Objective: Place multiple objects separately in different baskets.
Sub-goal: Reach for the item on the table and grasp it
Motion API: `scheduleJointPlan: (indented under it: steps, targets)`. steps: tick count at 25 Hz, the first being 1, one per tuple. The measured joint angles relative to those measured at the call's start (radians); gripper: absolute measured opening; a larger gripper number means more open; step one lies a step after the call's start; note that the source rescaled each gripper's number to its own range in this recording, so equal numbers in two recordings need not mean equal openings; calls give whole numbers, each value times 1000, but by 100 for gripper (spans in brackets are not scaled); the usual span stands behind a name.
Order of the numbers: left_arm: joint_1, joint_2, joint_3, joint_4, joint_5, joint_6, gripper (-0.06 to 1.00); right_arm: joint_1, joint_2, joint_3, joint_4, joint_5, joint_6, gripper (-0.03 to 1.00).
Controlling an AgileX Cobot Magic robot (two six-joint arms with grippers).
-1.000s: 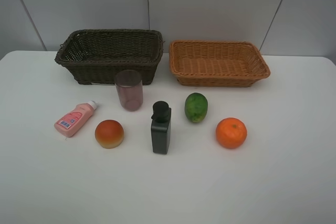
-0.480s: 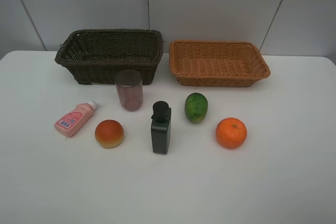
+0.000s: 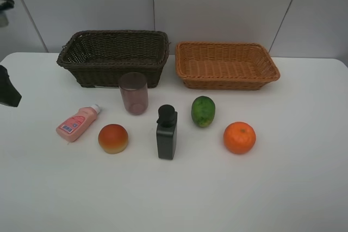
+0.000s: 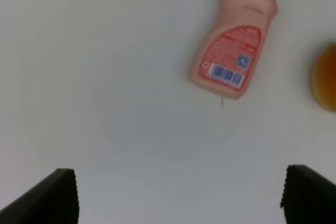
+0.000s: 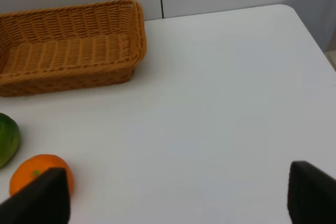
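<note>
On the white table lie the pink white-capped bottle (image 3: 77,124), the purplish cup (image 3: 134,93), the black bottle (image 3: 166,132), the red-orange peach-like fruit (image 3: 113,138), the green oval fruit (image 3: 203,111) and the orange (image 3: 239,137). Behind them stand the dark brown basket (image 3: 113,57) and the orange-tan basket (image 3: 225,64), both empty. My left gripper (image 4: 181,200) is open and empty above the table, short of the pink bottle (image 4: 233,45); it shows at the exterior view's left edge (image 3: 8,88). My right gripper (image 5: 176,198) is open and empty, to the right of the orange (image 5: 39,174).
The table (image 3: 174,188) ends at a grey panelled wall behind the baskets. Its right rear corner (image 5: 286,9) shows in the right wrist view. Part of the peach-like fruit (image 4: 325,77) and the green fruit (image 5: 8,140) show at the wrist views' edges.
My left arm has come into the exterior view at its left edge. The objects and baskets have not moved.
</note>
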Motion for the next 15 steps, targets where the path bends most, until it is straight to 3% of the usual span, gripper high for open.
scheduleJointPlan:
  steps: [6,15]
  targets:
    - [-66,117,0,-12,-115,45,100,0,0,0,0,0,0,75]
    - [-67,248,-47,-19,-200,50,100,0,0,0,0,0,0,75]
